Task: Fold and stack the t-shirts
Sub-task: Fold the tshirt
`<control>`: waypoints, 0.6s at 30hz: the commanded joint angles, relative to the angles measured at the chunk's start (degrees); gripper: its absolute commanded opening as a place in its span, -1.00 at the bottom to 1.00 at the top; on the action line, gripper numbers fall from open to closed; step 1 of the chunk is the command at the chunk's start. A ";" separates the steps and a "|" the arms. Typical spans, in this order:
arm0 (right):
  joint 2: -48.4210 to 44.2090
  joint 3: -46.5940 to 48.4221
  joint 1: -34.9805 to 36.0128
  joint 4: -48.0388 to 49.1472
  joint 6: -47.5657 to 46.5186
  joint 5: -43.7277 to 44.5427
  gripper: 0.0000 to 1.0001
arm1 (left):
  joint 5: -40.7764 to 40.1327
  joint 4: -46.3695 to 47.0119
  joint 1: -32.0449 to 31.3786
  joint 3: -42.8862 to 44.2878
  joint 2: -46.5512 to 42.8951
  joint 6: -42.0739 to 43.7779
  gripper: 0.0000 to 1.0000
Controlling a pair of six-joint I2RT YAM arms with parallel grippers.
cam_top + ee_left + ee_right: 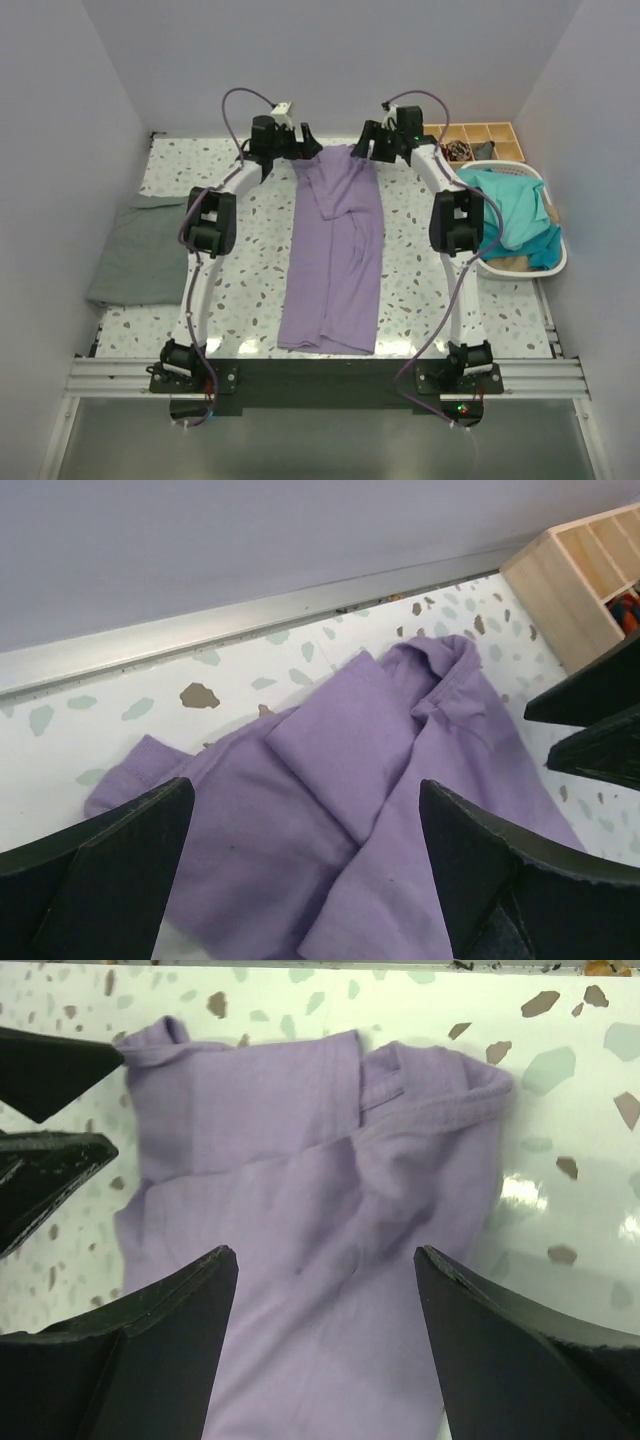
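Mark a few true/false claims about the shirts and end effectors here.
1. The lavender t-shirt lies as a long strip down the middle of the table. True.
2. The left end effector is shut on its collar. False: it is open, gripping nothing.
3. The teal t-shirts sit in the white basket at right. True.
4. The grey t-shirt lies on the lavender one. False: it lies apart, at the left edge.
5. The right end effector is open. True.

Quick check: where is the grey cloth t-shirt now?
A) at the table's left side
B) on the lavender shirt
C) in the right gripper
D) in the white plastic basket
A: the top view shows the grey cloth t-shirt lying flat at the left side of the speckled table, apart from the lavender purple t-shirt in the middle.
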 commanded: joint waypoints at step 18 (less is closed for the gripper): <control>-51.11 -53.25 8.43 3.28 -6.31 7.90 0.54 | 3.11 -2.05 0.35 -6.44 -7.59 2.76 0.91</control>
